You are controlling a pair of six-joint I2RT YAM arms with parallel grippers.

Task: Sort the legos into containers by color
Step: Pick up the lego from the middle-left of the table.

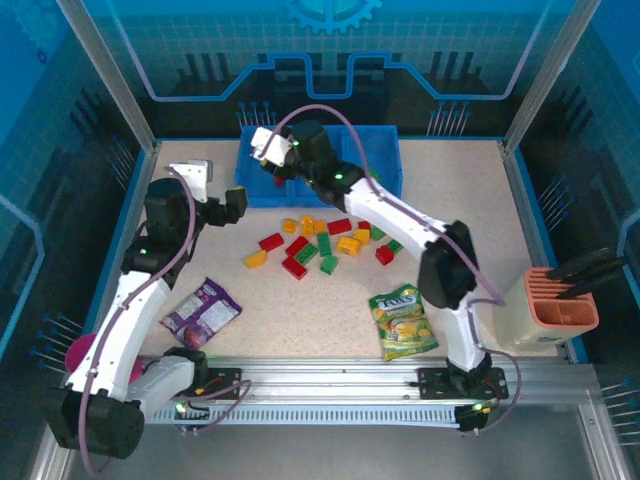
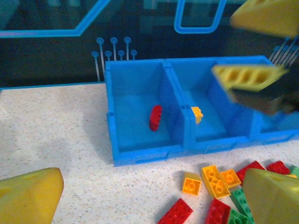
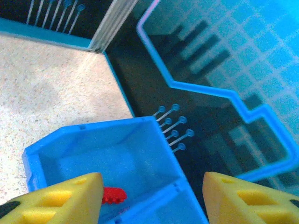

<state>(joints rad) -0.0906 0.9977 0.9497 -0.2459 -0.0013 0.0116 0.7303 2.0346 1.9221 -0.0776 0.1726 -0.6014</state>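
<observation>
One red lego in left compartment

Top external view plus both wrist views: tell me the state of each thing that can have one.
left hand: open, empty.
right hand: open, empty, over the blue tray.
blue tray: one red lego in its left-end compartment, one orange lego in the middle one.
loose legos: unsorted, on the table.
slotted holder: upright, dark handles sticking out.

Legos are scattered mid-frame on the surface. The right pincer is positioned over the blue tray, upper centre.
</observation>
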